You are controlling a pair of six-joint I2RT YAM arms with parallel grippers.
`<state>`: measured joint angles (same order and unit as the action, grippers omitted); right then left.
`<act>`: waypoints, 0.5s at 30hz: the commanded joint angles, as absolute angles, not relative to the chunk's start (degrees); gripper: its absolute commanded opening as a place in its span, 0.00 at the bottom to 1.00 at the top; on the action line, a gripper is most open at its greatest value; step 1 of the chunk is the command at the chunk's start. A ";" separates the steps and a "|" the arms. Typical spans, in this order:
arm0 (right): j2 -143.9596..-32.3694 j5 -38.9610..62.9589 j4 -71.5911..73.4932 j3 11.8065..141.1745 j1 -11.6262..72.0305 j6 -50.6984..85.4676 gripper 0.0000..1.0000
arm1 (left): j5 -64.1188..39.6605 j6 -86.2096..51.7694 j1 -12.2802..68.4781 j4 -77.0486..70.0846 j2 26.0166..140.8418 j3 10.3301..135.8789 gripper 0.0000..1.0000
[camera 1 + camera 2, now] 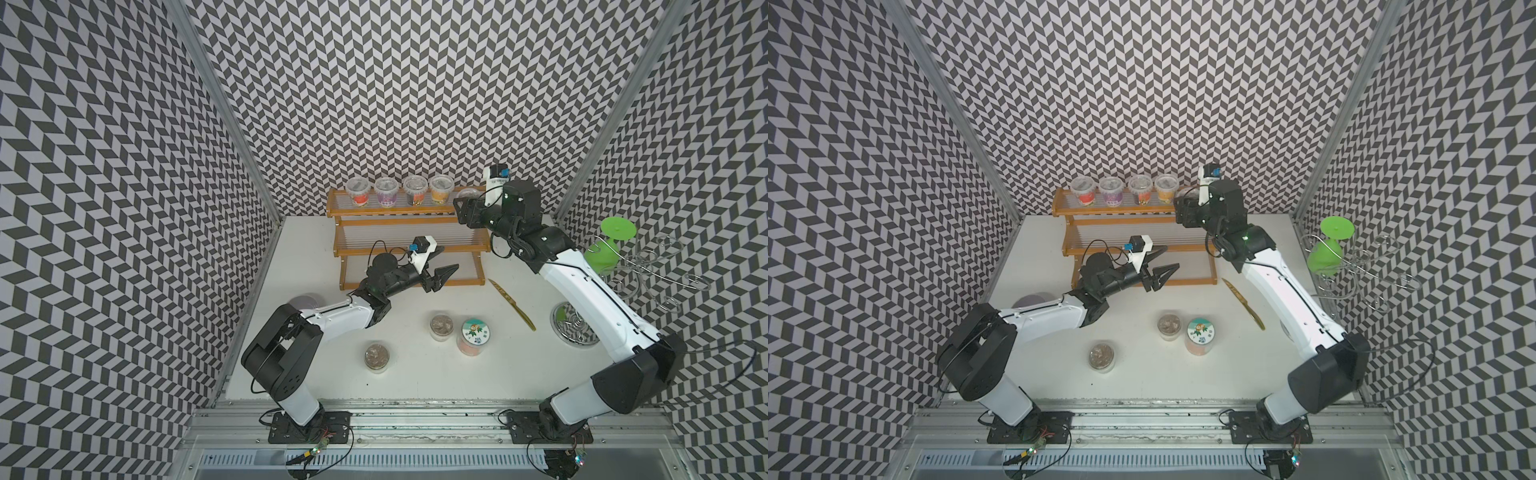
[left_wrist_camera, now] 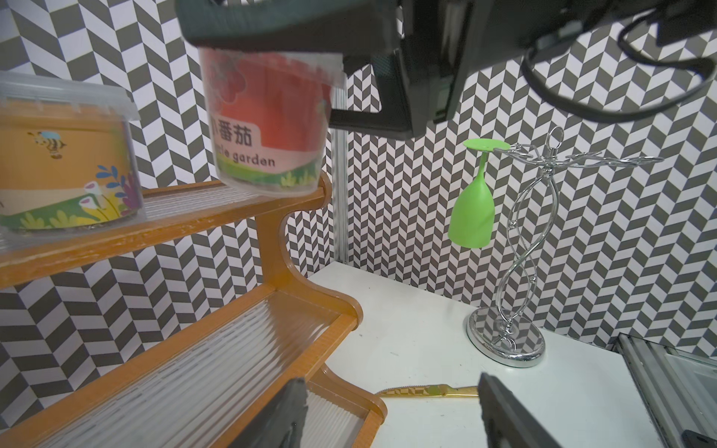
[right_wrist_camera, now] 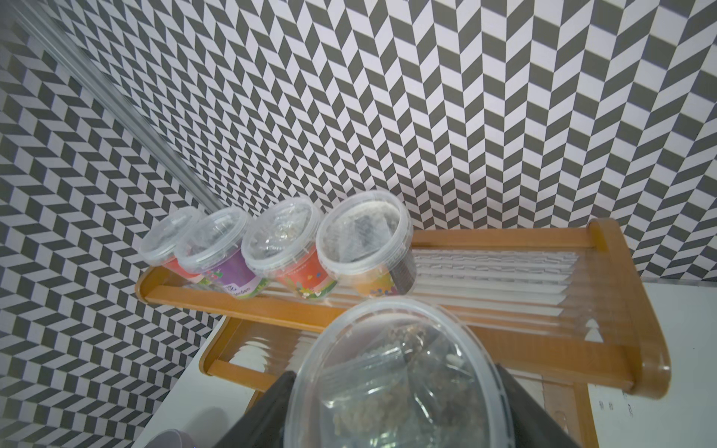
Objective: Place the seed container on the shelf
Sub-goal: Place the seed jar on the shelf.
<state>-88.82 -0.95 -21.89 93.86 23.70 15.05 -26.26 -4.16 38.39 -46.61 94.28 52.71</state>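
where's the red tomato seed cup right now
In the left wrist view the red seed container hangs in the right gripper at the right end of the shelf, at its top tier, beside the orange-labelled cup.

Seed container (image 2: 267,128): clear tub, clear lid, red label with green grass band, seed packets inside. Tilted, clamped in right gripper (image 3: 399,419). Base over right end of top tier of shelf (image 1: 457,240); contact unclear. Shelf: three stepped ribbed translucent tiers, orange-brown frame, upright.
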 commanded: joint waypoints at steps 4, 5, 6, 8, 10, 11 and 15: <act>-93.28 -3.21 -20.57 100.55 22.11 14.66 0.74 | -27.42 -4.39 37.95 -45.62 94.31 53.86 0.73; -94.12 -2.87 -20.77 101.55 21.90 14.82 0.74 | -27.57 -4.40 37.92 -45.62 94.24 53.70 0.73; -94.86 -2.86 -21.12 102.42 21.72 14.90 0.74 | -27.68 -4.39 37.88 -45.62 94.13 53.55 0.73; -96.26 -2.79 -21.34 103.63 21.37 15.02 0.74 | -27.73 -4.29 37.87 -45.44 93.82 53.33 0.73; -97.30 -2.72 -21.37 104.70 21.06 15.10 0.74 | -27.51 -4.17 37.79 -45.44 93.45 53.17 0.73; -97.83 -2.41 -21.36 105.13 20.88 15.04 0.74 | -27.51 -4.21 37.67 -45.44 93.46 53.09 0.73; -99.46 -2.37 -21.36 106.82 20.40 15.63 0.74 | -27.43 -4.27 37.45 -45.79 93.74 53.37 0.73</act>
